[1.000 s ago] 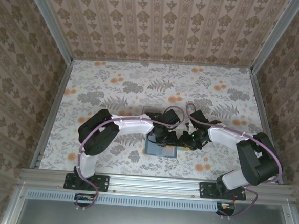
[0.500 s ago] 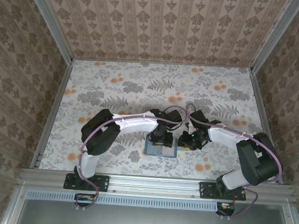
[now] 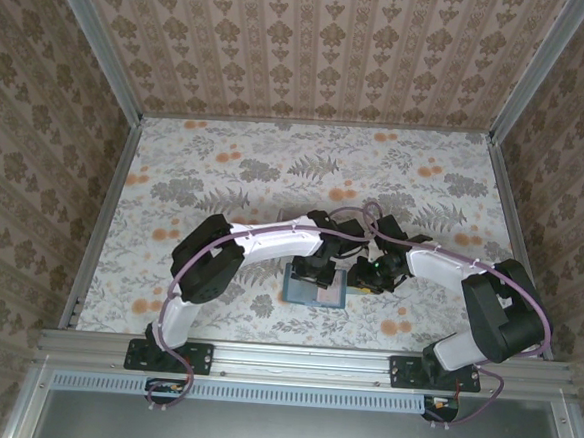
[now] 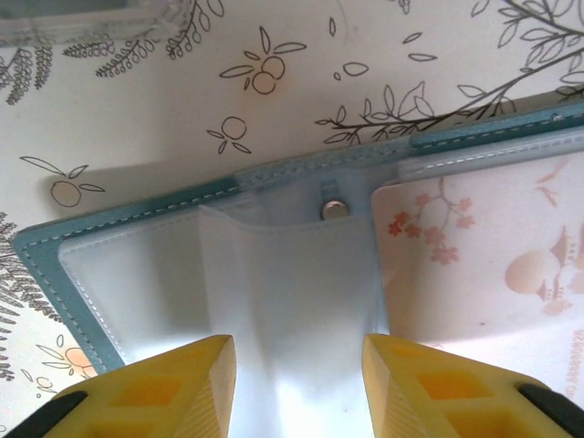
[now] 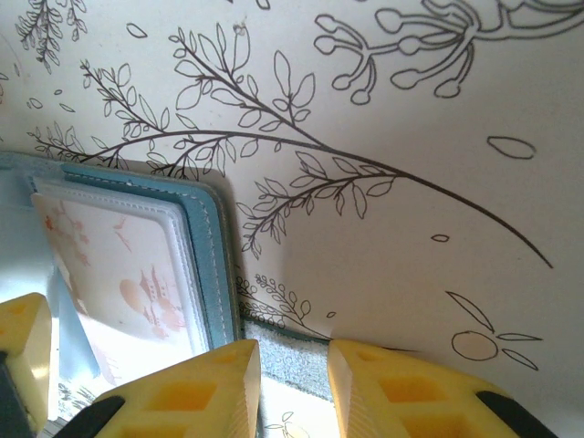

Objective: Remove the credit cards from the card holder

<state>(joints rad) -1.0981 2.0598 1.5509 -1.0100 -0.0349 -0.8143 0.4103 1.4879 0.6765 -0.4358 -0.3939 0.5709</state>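
Observation:
The teal card holder [image 3: 315, 291] lies open on the flowered table, between both grippers. Seen from the left wrist, its clear sleeves [image 4: 274, 274] and a snap button [image 4: 334, 209] show, with a pale pink credit card [image 4: 484, 260] in the right pocket. My left gripper [image 4: 299, 370] is open just above the middle sleeve, nothing pinched. At the holder's right edge [image 5: 208, 265], the same pink card [image 5: 119, 274] shows. My right gripper [image 5: 294, 383] has its fingers close together on the grey strap tab [image 5: 292, 351]. No dark grey card is visible.
A transparent plastic tray's corner [image 4: 82, 18] sits beyond the holder on the far left in the left wrist view. Patterned walls and metal rails [image 3: 102, 216] enclose the table. Bare flowered surface [image 5: 411, 201] stretches to the right of the holder.
My left gripper has opened wider over the holder, and the left arm's elbow has swung right. The right arm and the card holder have not moved.

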